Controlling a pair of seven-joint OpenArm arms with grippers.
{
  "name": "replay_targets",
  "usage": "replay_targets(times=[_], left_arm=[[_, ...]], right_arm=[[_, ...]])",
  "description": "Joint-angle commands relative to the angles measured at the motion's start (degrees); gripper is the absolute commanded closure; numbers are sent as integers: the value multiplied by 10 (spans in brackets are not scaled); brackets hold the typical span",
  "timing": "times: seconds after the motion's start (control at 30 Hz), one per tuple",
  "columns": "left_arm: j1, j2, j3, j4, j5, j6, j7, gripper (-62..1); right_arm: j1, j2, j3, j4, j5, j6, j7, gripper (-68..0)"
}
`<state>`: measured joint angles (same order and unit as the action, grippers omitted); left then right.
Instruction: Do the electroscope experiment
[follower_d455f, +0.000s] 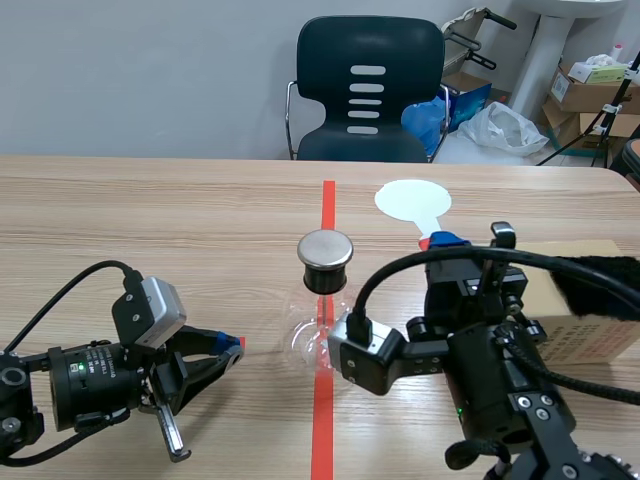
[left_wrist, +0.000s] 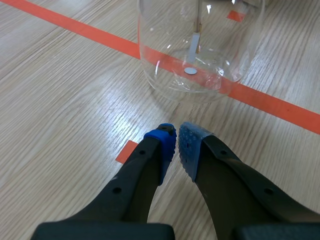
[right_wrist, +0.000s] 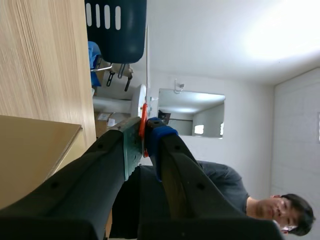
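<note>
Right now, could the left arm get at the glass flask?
Probably yes: the glass flask stands just ahead of the left gripper, only bare table between them. The gripper is shut, so it would need opening to grasp.

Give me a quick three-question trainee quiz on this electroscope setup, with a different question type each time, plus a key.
1. True or false: the left gripper is shut on nothing, with the glass flask ahead of it.
2. The right gripper holds: A) a pen B) the white paddle C) nothing.
3. Fill in: the glass flask is topped by a metal ___.
Key: 1 true; 2 B; 3 cap.
</note>
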<state>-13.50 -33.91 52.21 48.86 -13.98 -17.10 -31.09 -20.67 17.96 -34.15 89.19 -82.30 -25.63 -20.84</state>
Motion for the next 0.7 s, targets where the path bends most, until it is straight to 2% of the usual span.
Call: replay_targets(times=[0.0,0.67], left_arm=[[-2,6,-1,13,-4,-2,-10,-70],[-1,5,-2,13,-3,-1,-7,-70]], right_arm=[[5,6,6,3,-2,-4,-5,-10],[5,8,6,3,4,-4,-20,-10]])
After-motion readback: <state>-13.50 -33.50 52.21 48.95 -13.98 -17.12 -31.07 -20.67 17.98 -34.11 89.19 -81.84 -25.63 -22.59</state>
